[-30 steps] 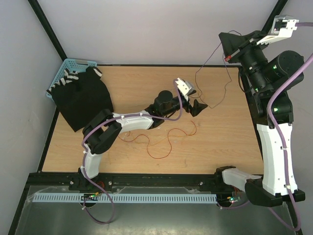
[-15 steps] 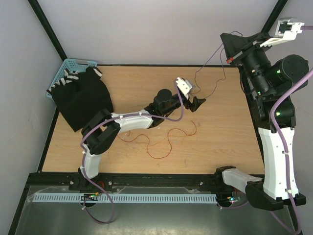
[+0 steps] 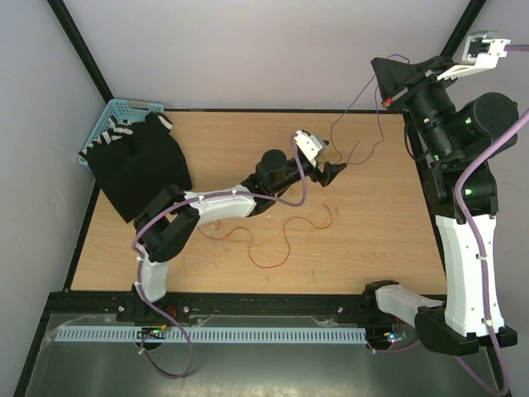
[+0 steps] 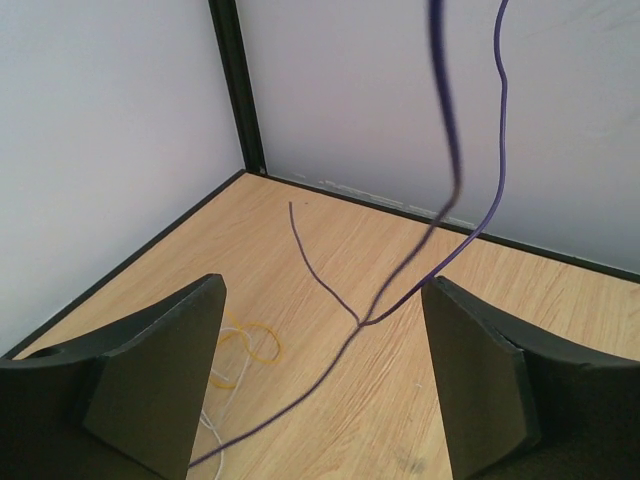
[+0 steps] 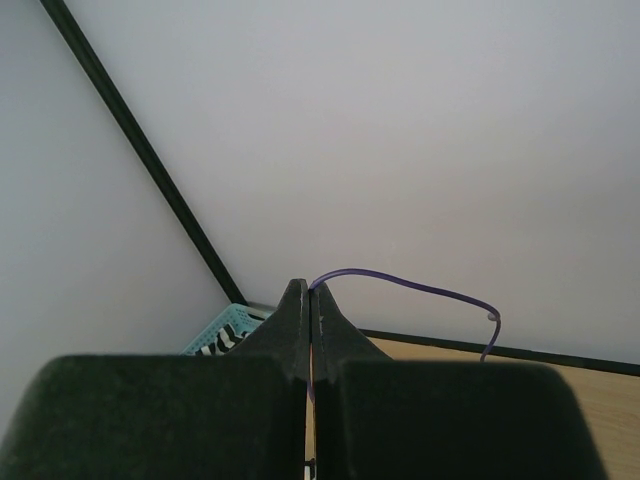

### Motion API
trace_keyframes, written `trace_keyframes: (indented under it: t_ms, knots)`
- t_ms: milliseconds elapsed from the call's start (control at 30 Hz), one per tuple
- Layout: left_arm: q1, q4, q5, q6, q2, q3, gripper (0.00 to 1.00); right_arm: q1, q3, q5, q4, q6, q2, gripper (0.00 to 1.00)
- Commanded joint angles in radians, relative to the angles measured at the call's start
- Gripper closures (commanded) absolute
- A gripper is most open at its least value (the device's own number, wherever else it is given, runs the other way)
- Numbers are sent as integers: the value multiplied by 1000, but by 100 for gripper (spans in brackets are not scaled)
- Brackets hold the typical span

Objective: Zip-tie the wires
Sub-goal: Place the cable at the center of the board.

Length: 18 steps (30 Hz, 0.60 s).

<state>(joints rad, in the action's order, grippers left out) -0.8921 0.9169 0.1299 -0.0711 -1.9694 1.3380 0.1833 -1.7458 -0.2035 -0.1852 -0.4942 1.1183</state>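
Wires (image 3: 273,240) on table (image 3: 372,240), right tool (image 5: 309,298) pinching purple strand (image 5: 420,285), left tool (image 4: 322,300) spread

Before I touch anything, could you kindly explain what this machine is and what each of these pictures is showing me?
These are two robot arms bolted to a wooden table, each ending in a two-finger gripper. The wide picture looks down from above; the other two come from cameras on the wrists. The right gripper, raised high, is pinched shut on a thin purple wire that dangles toward the table. The left gripper is open, that wire showing between its fingers. Loose red curly wires lie on the table nearer the bases, and a black cloth drapes over a blue basket at the far left. I cannot spot a zip tie.
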Motion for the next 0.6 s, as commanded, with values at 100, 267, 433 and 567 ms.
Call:
trace_keyframes:
  t_ms: [100, 267, 433, 567]
  knots:
    - [16, 59, 57, 6, 65, -50, 15, 2, -3, -10, 37, 5, -16, 100]
    - [38, 59, 82, 4, 74, -91, 11, 2, -8, -8, 37, 9, -19, 100]
    - [71, 61, 117, 7, 107, -146, 3, 2, -13, -5, 35, 16, -24, 100]
    - [99, 61, 214, -5, 142, -172, 1, 2, -2, -13, 33, 7, -26, 100]
